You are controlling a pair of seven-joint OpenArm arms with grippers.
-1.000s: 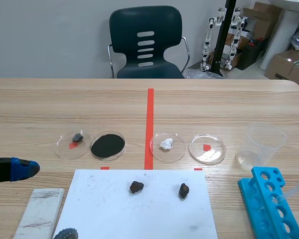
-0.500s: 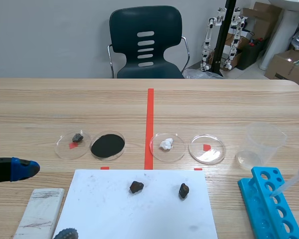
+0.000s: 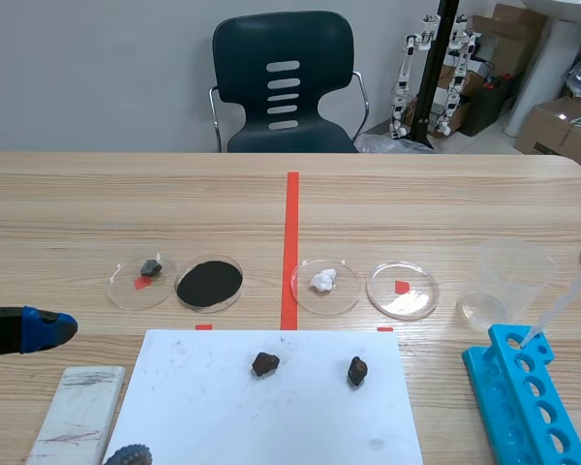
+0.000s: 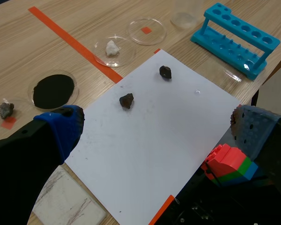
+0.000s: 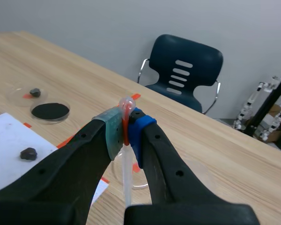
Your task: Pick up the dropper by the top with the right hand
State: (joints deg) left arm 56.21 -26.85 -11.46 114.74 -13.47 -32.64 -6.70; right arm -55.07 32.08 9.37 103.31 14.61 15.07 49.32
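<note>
Right gripper (image 5: 126,126), high at the table's right edge, is clenched on the bulb of the dropper (image 5: 127,180). The dropper hangs tilted, tip at the far end of the blue rack (image 3: 523,397). Left gripper (image 4: 158,119) is low at the left, fingers spread. Beside the rack is a clear beaker (image 3: 508,276). Petri dishes hold black powder (image 3: 209,283) and a white lump (image 3: 321,282).
</note>
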